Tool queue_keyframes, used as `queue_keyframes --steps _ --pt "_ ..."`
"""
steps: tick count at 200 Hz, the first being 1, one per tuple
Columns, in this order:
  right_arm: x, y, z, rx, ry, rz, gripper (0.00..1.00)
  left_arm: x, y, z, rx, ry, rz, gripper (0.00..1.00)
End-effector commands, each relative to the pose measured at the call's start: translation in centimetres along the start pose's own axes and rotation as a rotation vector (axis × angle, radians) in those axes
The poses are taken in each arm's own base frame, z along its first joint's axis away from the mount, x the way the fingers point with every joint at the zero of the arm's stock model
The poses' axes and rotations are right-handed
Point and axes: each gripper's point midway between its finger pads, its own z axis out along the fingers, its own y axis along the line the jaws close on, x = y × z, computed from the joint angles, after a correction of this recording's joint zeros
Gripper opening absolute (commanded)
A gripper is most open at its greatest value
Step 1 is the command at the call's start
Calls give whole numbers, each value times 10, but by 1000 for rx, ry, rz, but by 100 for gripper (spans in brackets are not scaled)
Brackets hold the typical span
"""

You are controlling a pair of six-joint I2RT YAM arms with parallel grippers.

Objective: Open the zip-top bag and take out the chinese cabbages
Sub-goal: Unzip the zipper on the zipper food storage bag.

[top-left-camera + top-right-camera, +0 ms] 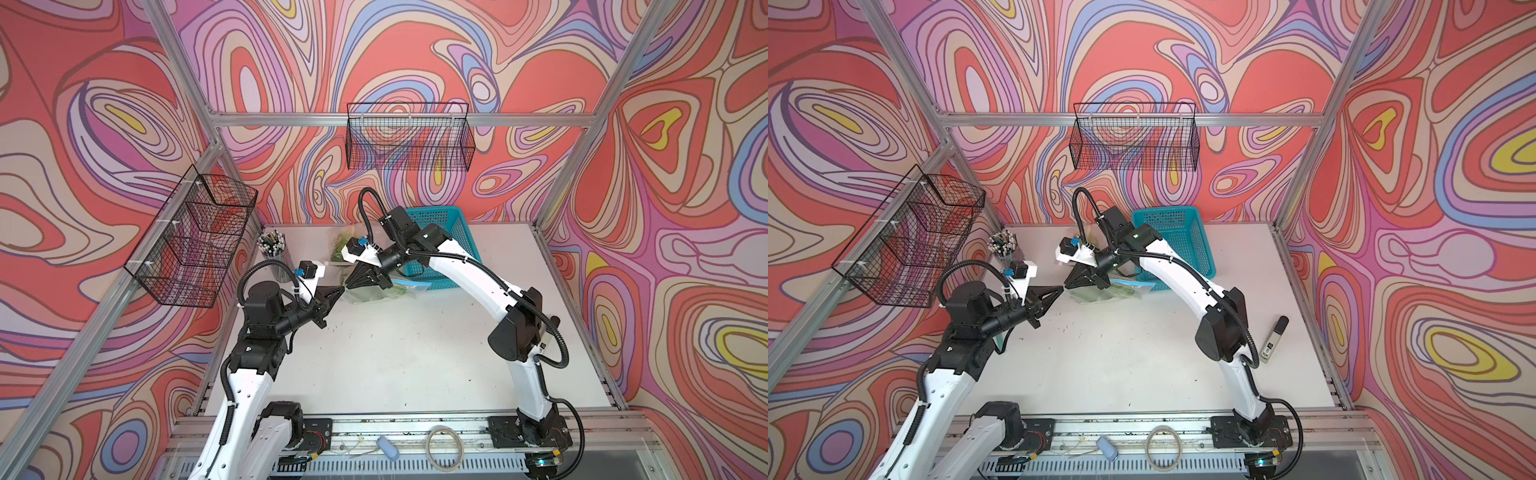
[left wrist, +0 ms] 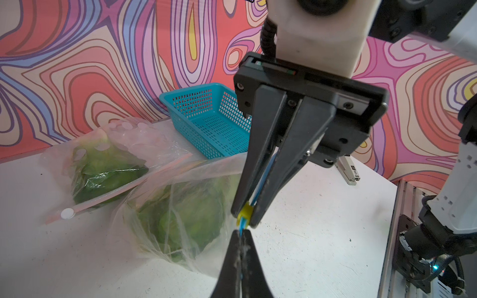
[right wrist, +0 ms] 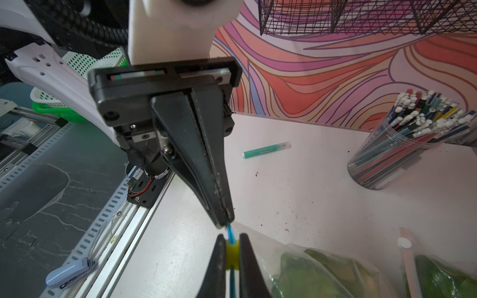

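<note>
The left fingers (image 3: pixel 222 211) clamp the blue zip strip (image 3: pixel 230 232), the right fingers (image 1: pixel 352 283) pinch its yellow slider (image 3: pixel 232 254); the likely soft, light green chinese cabbages (image 2: pixel 180 219), in the clear plastic bag (image 2: pixel 121 219) beside them, need gentle mid-body grips.

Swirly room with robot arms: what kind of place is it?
Probably a robot practice booth: a left arm and right arm mounted on a metal rail, swirly backdrops on an aluminium frame, and props like a cup of pencils.

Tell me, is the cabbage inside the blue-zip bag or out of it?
Inside: the cabbage shows green behind the clear plastic of the bag.
</note>
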Motion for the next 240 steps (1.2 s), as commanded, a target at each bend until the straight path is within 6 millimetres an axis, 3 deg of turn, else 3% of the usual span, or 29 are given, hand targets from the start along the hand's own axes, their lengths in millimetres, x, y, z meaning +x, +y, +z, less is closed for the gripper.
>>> queue_keyframes --steps 1,122,240 --pt "2 -14 -23 93 26 -8 0 -9 -5 -5 -4 -33 43 0" --pt "26 -31 -53 225 26 100 0 -8 5 -14 -103 -44 62 0" --pt "43 -30 -78 319 47 167 0 -4 16 -23 -204 -22 100 0"
